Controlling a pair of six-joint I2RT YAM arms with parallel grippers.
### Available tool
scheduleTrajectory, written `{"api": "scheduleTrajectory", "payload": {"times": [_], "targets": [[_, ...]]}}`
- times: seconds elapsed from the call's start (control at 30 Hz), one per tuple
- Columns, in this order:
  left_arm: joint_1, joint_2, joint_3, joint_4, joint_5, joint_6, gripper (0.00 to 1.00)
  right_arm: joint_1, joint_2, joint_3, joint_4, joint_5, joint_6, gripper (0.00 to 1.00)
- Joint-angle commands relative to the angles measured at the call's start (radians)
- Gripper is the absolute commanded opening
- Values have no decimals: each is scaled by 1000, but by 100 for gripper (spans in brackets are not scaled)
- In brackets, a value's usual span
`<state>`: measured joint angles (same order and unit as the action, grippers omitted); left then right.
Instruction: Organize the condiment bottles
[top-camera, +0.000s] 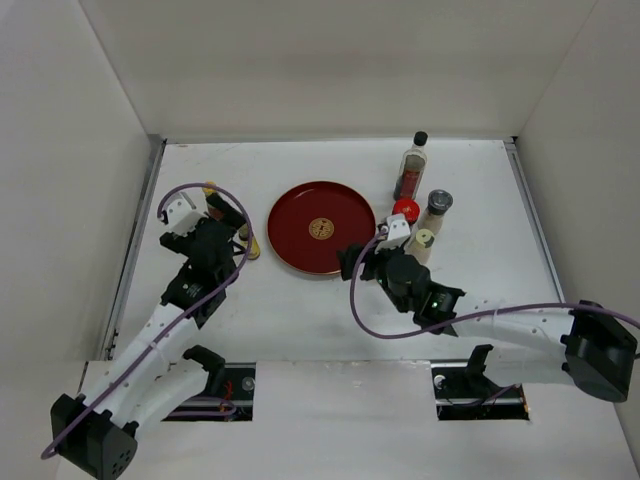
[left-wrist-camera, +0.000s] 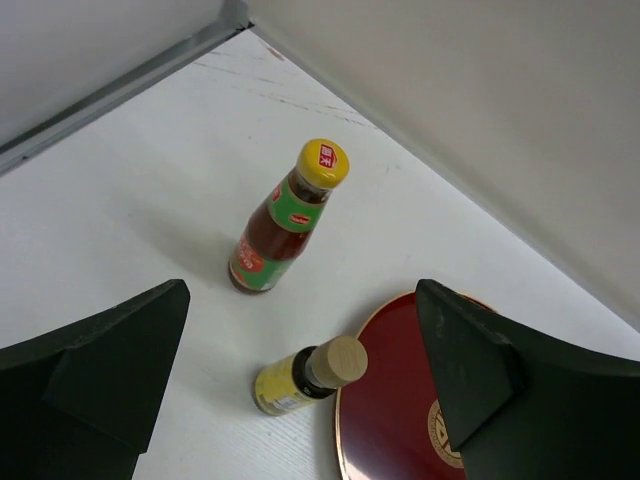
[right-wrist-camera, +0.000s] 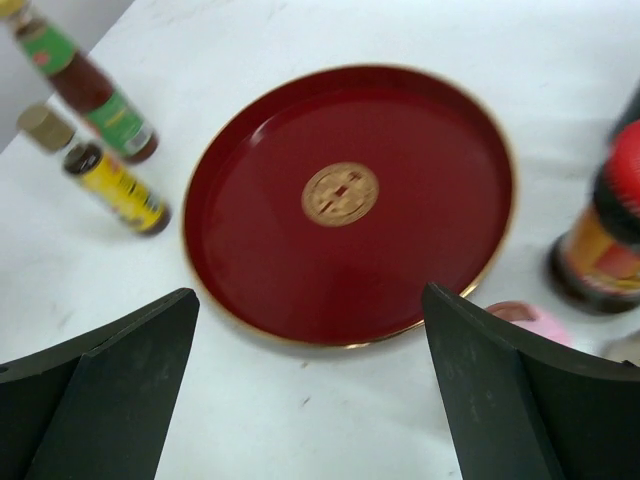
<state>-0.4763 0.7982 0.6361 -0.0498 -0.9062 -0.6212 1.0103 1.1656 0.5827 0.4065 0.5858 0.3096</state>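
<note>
The condiment bottles stand in two groups beside the round red tray (top-camera: 295, 250). Right of it are a black-capped bottle (top-camera: 412, 165), a red-capped jar (top-camera: 405, 209), a grey-capped one (top-camera: 438, 205) and a cream-capped one (top-camera: 424, 240). A pink cap (right-wrist-camera: 525, 322) shows beside the red-capped jar (right-wrist-camera: 610, 240). Left of the tray, a yellow-capped sauce bottle (left-wrist-camera: 290, 220) and a small yellow-labelled bottle (left-wrist-camera: 305, 375) stand upright. My left gripper (left-wrist-camera: 302, 295) hangs open above that pair. My right gripper (right-wrist-camera: 310, 295) is open over the tray's near rim (right-wrist-camera: 260, 250), holding nothing.
White walls close in the table on the left, back and right, and a metal strip (top-camera: 140, 230) runs along the left edge. The left pair of bottles (top-camera: 210, 190) is partly hidden under my left arm in the top view.
</note>
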Motion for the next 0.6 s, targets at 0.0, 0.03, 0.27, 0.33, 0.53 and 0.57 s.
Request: {"api": "scheduleTrajectory", "payload": {"times": [0.0,0.03,0.27,0.33,0.53,0.57], "targets": [[12,29,76,-56,-63,37,100,40,29,37,69,-31,11,100],[15,35,82,-58,-68,46,100,46,38,43,61,-26,10,100],[71,160,158,59,-60,208,100,79,71,59,55,2,5,100],[80,206,175,135,-60,253,100,83,75,46,80,-4,3,100],[135,317,203,314,27,325,92,80,51,20,66,-67,11,16],[138,329,208,320,41,324,72,80,42,16,66,-70,13,16]]}}
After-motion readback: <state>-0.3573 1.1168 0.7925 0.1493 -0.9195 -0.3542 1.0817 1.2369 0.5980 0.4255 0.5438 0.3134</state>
